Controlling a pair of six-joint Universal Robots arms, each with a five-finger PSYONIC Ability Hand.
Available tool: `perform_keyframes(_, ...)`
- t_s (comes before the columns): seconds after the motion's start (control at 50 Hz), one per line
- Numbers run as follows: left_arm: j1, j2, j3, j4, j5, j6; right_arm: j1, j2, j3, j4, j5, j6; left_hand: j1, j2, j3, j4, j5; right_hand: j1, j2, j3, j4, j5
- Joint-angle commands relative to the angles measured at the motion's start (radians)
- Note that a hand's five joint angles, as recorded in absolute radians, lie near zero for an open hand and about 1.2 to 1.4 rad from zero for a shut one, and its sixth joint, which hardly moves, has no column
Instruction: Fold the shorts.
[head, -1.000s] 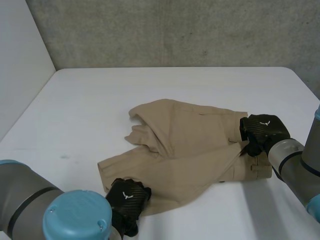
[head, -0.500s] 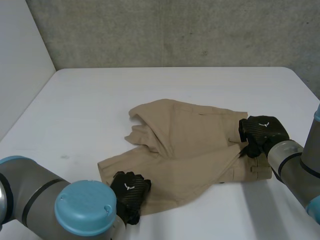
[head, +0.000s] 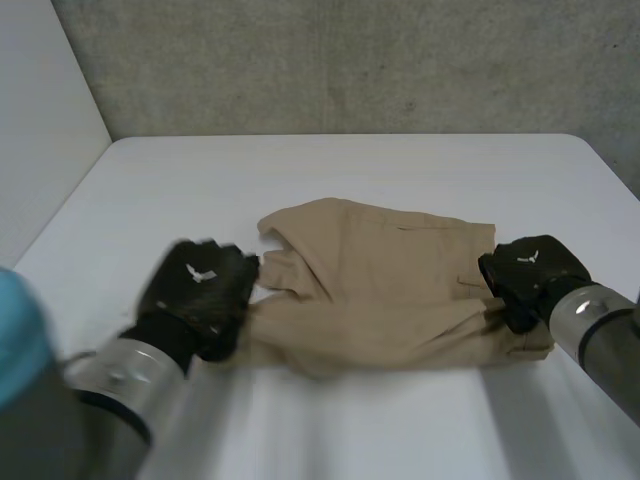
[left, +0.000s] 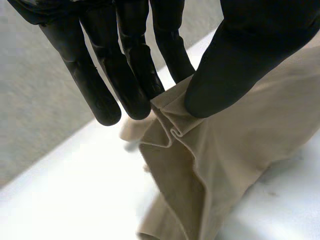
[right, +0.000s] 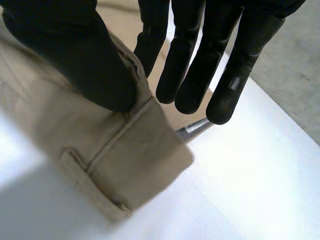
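Note:
The tan shorts (head: 385, 285) lie crumpled in the middle of the white table (head: 330, 170). My left hand (head: 198, 292) is raised at their left end and pinches a bunched leg hem between thumb and fingers; in its wrist view the shorts (left: 225, 170) hang down from my left hand (left: 235, 75). At the right end, my right hand (head: 528, 275) pinches the waistband corner. Its wrist view has the thumb pressed on the belt-looped waistband of the shorts (right: 100, 150) against the fingers of my right hand (right: 80, 65).
A grey concrete wall (head: 340, 60) stands behind the table. A pale wall panel (head: 40, 130) borders the table's left side. Bare table surface surrounds the shorts on every side.
My left hand closed on the near leg hem and lifted it up and to the left, pulling the cloth taut. My right hand kept its hold and shifted slightly toward me.

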Motion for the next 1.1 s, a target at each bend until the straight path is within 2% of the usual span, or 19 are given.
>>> perform_keyframes(0.02,0.119,0.163,0.015,-0.253,0.164,0.046,0.003,-0.135,0.014,0.178,0.003,-0.189,0.298,0.202,0.21,0.203,0.255,0.409,0.213,0.207,0.203,0.235)
perform_keyframes(0.08,0.157,0.204,0.005,-0.336,0.217,0.047,0.002,-0.184,0.02,0.267,-0.006,-0.224,0.298,0.202,0.21,0.203,0.255,0.409,0.213,0.207,0.203,0.235)
perform_keyframes(0.14,0.185,0.22,-0.018,-0.351,0.241,0.049,-0.001,-0.193,0.025,0.341,-0.035,-0.255,0.298,0.202,0.21,0.203,0.255,0.409,0.213,0.207,0.203,0.235)
perform_keyframes(0.22,0.236,0.191,-0.063,-0.295,0.264,0.049,-0.007,-0.181,0.035,0.362,-0.09,-0.273,0.298,0.202,0.21,0.203,0.255,0.409,0.213,0.207,0.203,0.235)
perform_keyframes(0.32,0.242,-0.017,-0.058,-0.159,0.257,0.049,-0.003,-0.025,0.003,0.301,-0.136,-0.261,0.298,0.202,0.21,0.203,0.255,0.409,0.213,0.207,0.203,0.235)
perform_keyframes(0.36,0.246,-0.064,-0.043,-0.132,0.257,0.049,0.006,0.04,-0.027,0.246,-0.117,-0.256,0.298,0.202,0.21,0.203,0.255,0.409,0.213,0.207,0.203,0.235)
perform_keyframes(0.5,0.247,-0.262,0.095,-0.062,0.246,0.046,0.066,0.117,-0.078,0.091,-0.012,-0.177,0.298,0.202,0.21,0.203,0.255,0.409,0.213,0.207,0.203,0.235)
perform_keyframes(0.62,0.24,-0.317,0.132,-0.068,0.209,0.029,0.078,0.138,-0.078,0.052,0.0,-0.127,0.298,0.202,0.21,0.203,0.255,0.409,0.213,0.207,0.203,0.235)
perform_keyframes(0.68,0.234,-0.313,0.117,-0.071,0.209,0.026,0.08,0.138,-0.072,0.051,-0.003,-0.114,-0.393,-0.489,-0.48,-0.487,-0.436,0.409,0.213,0.207,0.203,0.235)
perform_keyframes(0.7,0.233,-0.304,0.103,-0.072,0.211,0.024,0.08,0.138,-0.072,0.051,-0.001,-0.112,-0.479,-0.575,-0.567,-0.574,-0.522,0.409,0.213,0.207,0.203,0.235)
perform_keyframes(0.92,0.228,-0.244,0.08,-0.088,0.206,0.024,0.086,0.132,-0.069,0.052,0.0,-0.107,-0.503,-0.6,-0.591,-0.598,-0.546,0.409,0.213,0.207,0.203,0.235)
perform_keyframes(1.0,0.228,-0.257,0.09,-0.081,0.2,0.029,0.089,0.131,-0.063,0.055,-0.001,-0.109,-0.503,-0.6,-0.591,-0.598,-0.546,0.409,0.213,0.207,0.203,0.235)
perform_keyframes(1.1,0.225,-0.357,0.145,-0.081,0.185,0.038,0.092,0.134,-0.061,0.054,0.002,-0.115,-0.483,-0.579,-0.571,-0.577,-0.526,0.409,0.213,0.207,0.203,0.235)
